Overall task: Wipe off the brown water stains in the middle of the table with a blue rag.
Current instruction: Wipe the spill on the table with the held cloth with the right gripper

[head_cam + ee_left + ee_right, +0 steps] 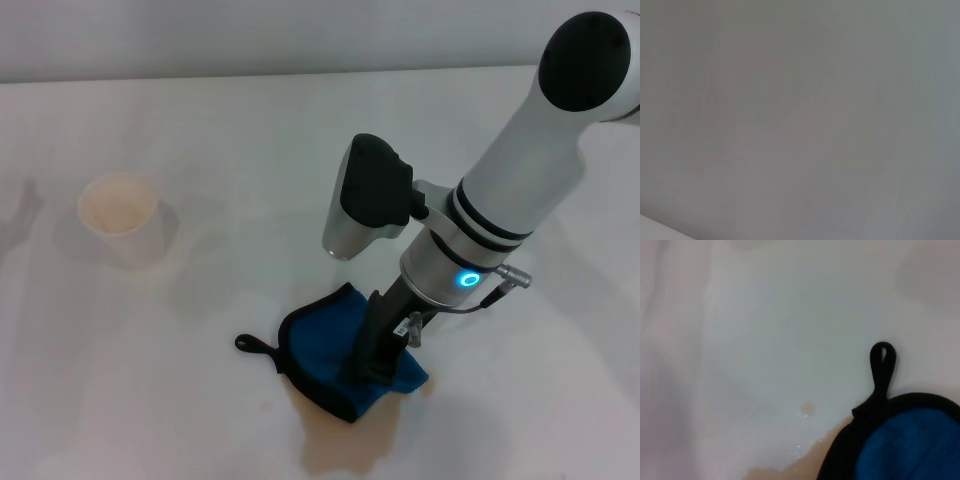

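The blue rag (322,345) lies bunched on the white table (220,130) at the near middle, its black loop tab (250,344) pointing left. My right gripper (368,368) comes down from the right arm and presses into the rag, its dark fingers shut on the cloth. The brown water stains (345,440) spread as a tan puddle from under the rag toward the near edge. The right wrist view shows the rag (910,447), its loop (883,362), the puddle's edge (790,467) and a small separate drop (808,408). My left gripper is out of view.
A white paper cup (120,218) stands upright on the left part of the table, well apart from the rag. The left wrist view holds only a plain grey-white surface (800,120).
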